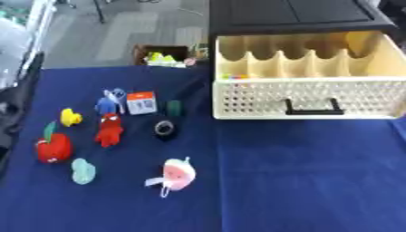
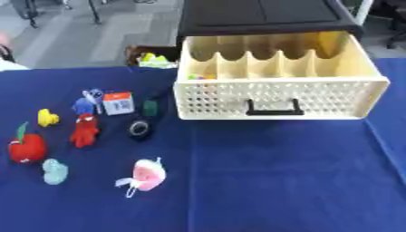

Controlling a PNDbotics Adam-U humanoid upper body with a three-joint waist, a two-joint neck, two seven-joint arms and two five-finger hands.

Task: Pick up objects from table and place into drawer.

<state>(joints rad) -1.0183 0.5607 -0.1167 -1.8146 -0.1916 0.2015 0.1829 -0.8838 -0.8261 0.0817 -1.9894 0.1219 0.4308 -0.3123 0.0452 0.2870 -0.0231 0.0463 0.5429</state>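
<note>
- Of my hands, only part of the left is in view, so I cannot tell their state.
- The toys lie left on the bench (image 1: 301, 181); the drawer (image 1: 305, 97) stands open, upper right.
- I'd take the pink toy (image 1: 178, 174) first, then lower it into a compartment.

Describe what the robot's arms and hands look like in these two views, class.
Only part of the left arm and hand shows, at the left edge of the left eye view, so their full look cannot be told here. The blue tablecloth, the small toys such as the red apple, and the open cream drawer are visible.
</note>
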